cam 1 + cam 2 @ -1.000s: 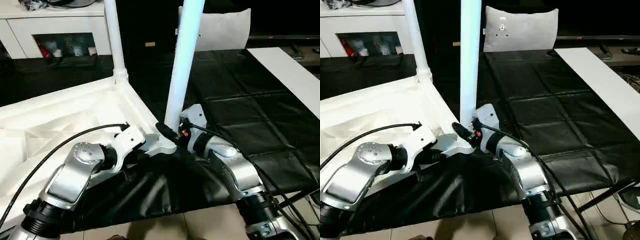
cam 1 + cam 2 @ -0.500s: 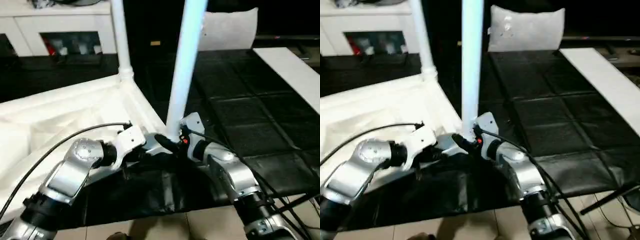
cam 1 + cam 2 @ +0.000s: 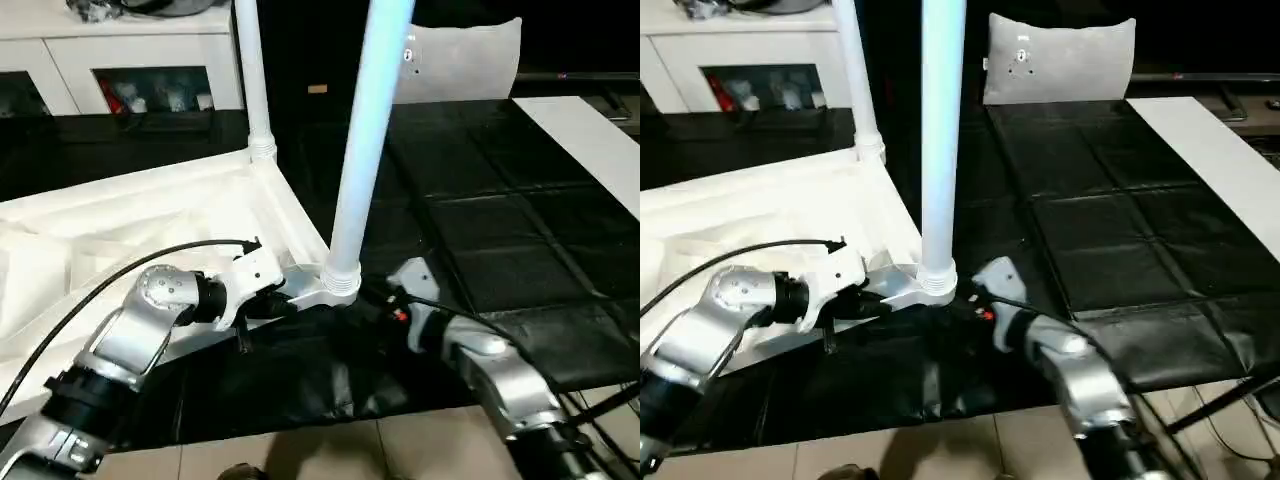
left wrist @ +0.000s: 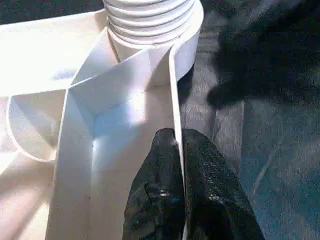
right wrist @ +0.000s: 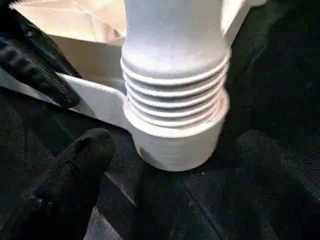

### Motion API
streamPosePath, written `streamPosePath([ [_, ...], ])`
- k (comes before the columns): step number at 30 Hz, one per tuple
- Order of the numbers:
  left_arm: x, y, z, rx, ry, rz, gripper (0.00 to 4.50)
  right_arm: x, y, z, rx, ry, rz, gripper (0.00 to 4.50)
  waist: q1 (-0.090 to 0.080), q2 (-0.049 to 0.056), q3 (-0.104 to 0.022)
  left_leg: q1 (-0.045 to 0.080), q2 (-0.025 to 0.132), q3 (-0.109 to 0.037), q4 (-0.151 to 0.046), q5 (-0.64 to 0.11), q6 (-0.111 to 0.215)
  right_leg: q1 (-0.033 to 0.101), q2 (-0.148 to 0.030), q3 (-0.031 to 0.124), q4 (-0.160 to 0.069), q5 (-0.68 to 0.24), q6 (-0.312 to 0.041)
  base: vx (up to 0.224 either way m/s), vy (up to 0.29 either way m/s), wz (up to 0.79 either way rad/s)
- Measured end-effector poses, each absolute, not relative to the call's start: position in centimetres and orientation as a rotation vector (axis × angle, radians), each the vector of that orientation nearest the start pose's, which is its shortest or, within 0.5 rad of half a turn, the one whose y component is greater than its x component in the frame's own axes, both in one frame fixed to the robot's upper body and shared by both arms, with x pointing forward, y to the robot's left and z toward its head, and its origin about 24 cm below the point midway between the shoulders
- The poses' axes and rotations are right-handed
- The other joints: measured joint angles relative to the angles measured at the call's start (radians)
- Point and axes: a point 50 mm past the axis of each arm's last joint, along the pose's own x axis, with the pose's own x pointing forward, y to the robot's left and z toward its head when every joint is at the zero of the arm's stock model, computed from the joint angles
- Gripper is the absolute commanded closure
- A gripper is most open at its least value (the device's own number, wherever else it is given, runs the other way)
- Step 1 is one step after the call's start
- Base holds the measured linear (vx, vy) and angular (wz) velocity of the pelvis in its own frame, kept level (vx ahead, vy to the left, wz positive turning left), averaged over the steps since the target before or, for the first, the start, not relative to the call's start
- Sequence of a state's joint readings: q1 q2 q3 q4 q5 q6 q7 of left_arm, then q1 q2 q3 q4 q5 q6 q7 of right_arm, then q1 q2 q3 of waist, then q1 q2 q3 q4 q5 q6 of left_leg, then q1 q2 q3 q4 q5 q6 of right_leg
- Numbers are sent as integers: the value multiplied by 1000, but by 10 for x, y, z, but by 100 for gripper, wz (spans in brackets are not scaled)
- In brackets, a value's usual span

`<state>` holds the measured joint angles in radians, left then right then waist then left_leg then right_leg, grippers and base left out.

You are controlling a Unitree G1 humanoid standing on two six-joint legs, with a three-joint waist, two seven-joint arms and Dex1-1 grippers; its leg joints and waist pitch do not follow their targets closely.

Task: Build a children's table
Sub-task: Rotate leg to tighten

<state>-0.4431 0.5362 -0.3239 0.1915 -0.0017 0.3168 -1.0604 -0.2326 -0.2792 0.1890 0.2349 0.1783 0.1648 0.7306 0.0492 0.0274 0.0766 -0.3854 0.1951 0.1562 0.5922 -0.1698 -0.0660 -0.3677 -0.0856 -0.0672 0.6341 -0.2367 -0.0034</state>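
The table top lies upside down on a black sheet, ribs facing up, with its near corner socket as the landmark. A white leg stands upright in that socket, its ridged foot seated in the collar. A second leg stands in the corner beyond it, toward the white cabinet. A pillow sits farther back on the sheet.

The step in hand looks like seating this near leg and letting go of it. To do that well, the top's wall should stay pinned so the corner does not lift or swing, and the freed tool should back straight away from the leg without brushing it, since a nudge high up could tilt it in the socket. Whether the leg is fully home cannot be told from here.

The left tool is pinched closed on the thin side wall of the top, just beside the socket, one finger on each face. The right tool sits low beside the socket on the sheet side, its fingers spread wide on either side of the collar and holding nothing, clear of the ridges.
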Motion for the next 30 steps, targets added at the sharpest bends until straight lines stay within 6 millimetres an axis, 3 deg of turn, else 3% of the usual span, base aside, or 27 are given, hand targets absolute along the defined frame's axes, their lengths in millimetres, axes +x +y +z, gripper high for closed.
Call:
streamPosePath([
  [4,297,157,69,550,469,-1216,450,274,-141,33,-88,246,908,5,7,2,-1,0,0,0,1,0,0,0,0,0,0,0,0,0,0,0],
  [12,293,157,70,605,468,-1351,450,273,-148,52,-72,201,1032,5,13,3,-2,0,0,1,1,1,2,0,-1,0,0,0,0,0,0,0],
  [21,292,152,71,657,462,-1457,450,279,-129,62,-140,224,1208,5,15,2,-2,0,0,2,4,1,2,0,-2,0,3,1,-1,0,0,0],
  [24,292,151,71,662,462,-1469,450,281,-128,58,-140,250,1215,40,15,2,-2,-1,0,3,5,2,3,0,-3,0,4,1,-1,0,0,0],
  [28,293,151,71,677,460,-1472,450,283,-126,59,-139,251,1235,54,14,2,-2,0,0,4,7,2,3,0,-3,0,6,1,-1,0,0,0],
  [30,294,151,71,678,459,-1471,450,284,-126,59,-137,259,1244,85,14,2,-2,0,0,4,7,2,3,0,-3,0,7,1,-1,0,0,0],
])
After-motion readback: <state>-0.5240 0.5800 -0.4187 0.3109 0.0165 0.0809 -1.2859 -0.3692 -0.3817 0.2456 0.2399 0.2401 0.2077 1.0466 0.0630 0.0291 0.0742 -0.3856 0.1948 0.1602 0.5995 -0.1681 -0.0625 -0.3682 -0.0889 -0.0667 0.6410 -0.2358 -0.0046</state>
